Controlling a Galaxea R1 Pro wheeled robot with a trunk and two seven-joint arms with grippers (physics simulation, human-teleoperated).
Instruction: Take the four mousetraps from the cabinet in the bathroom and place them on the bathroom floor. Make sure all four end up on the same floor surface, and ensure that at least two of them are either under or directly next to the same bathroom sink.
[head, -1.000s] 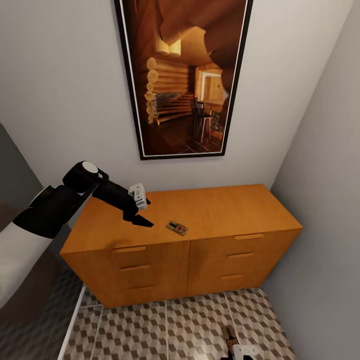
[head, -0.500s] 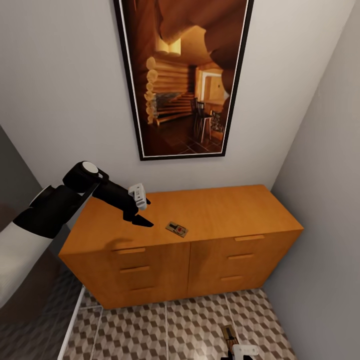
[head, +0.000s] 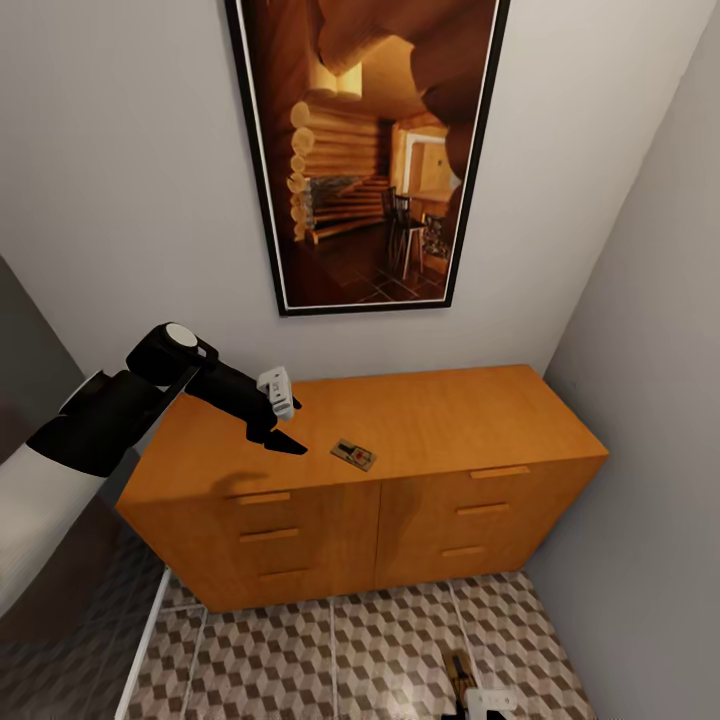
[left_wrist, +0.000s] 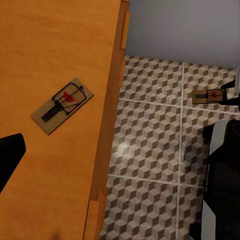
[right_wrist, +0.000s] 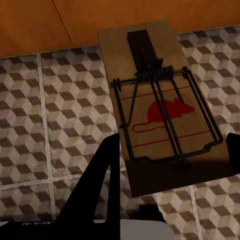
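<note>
I have the left tool (head: 288, 442) hanging just above the flat top of the cabinet (head: 440, 420), toward its left half, and from the head view its dark fingers stand apart, open. One mousetrap (head: 353, 455) lies flat on that top near the front edge, just beside the left tool and apart from it; the left wrist view shows the same trap (left_wrist: 62, 104) lying at an angle on the orange wood, a dark fingertip (left_wrist: 9, 159) short of it. All six drawers (head: 258, 498) look shut, so I cannot see inside them. My right tool (right_wrist: 170, 150) is low over the bathroom floor (head: 350, 650) in front of the cabinet, clamped on a second mousetrap (right_wrist: 160, 107): the board sits between the two dark fingers (right_wrist: 97, 190), its red mouse mark and wire bar facing the camera, patterned tile beneath it. In the left wrist view that held trap (left_wrist: 207, 96) appears out over the tiles, well apart from the one on the cabinet. A tall framed picture (head: 370, 150) of a log interior hangs on the wall above the cabinet.
</note>
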